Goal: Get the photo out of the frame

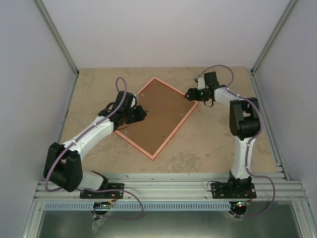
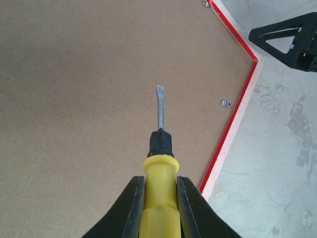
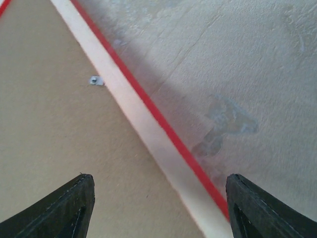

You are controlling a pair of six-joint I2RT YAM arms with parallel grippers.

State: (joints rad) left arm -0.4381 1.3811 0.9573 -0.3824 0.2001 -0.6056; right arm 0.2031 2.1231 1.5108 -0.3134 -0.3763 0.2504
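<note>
Yellow-handled screwdriver (image 2: 159, 166) sits pinched in my left gripper (image 2: 160, 182), blade over the brown back of the frame (image 1: 161, 114); it lies face down on the table (image 1: 218, 144); my right gripper (image 3: 159, 181) hangs spread wide over its rim.

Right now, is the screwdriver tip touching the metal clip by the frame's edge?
Apart. The left wrist view shows bare brown board between the screwdriver tip and the clip beside the red frame edge.

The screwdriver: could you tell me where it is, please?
In the left wrist view, the screwdriver is clamped in the left hand, its blade over the face-down frame.
</note>
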